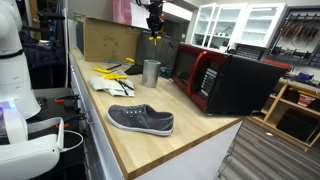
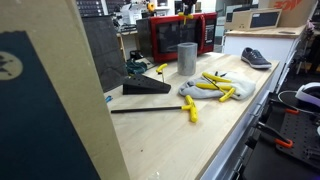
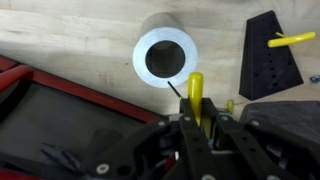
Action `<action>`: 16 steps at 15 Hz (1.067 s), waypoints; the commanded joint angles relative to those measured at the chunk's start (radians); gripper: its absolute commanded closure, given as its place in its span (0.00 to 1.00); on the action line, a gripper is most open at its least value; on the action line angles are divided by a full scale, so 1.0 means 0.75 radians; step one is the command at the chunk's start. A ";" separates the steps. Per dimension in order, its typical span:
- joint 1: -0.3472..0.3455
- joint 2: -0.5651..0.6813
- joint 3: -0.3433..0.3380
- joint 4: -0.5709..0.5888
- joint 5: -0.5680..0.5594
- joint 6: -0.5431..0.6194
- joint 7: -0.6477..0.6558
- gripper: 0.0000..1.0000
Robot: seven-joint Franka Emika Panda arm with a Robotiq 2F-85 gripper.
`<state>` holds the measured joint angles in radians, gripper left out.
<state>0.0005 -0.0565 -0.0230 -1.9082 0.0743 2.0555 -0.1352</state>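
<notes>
My gripper point(image 3: 197, 125) is shut on a yellow-handled tool point(image 3: 196, 92), which sticks out from between the jaws. A thin dark rod shows beside the handle, pointing toward the cup. In the wrist view a grey metal cup point(image 3: 141, 60) stands upright and open directly below, slightly left of the tool's end. In both exterior views the gripper point(image 1: 154, 22) point(image 2: 185, 10) hangs high above the cup point(image 1: 151, 72) point(image 2: 187, 58), and the yellow tool point(image 1: 155, 35) points down at it.
A red and black microwave point(image 1: 225, 80) point(image 2: 180, 35) point(image 3: 40, 110) stands beside the cup. Several yellow tools point(image 1: 112, 72) point(image 2: 215, 88) lie on a cloth. There is also a black wedge block point(image 2: 145, 87) point(image 3: 270, 60), a grey shoe point(image 1: 140, 120) point(image 2: 255, 57) and a cardboard box point(image 1: 105, 40).
</notes>
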 commanded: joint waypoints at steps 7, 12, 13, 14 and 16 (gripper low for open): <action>0.021 -0.045 0.011 0.003 0.359 -0.040 0.006 0.96; 0.057 0.010 0.059 0.028 0.363 -0.088 0.130 0.96; 0.063 0.020 0.068 0.029 0.360 -0.085 0.154 0.96; 0.068 0.033 0.079 0.032 0.358 -0.080 0.177 0.96; 0.077 0.065 0.095 0.042 0.351 -0.072 0.233 0.96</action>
<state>0.0496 -0.0403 0.0357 -1.9081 0.3395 2.0154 -0.0274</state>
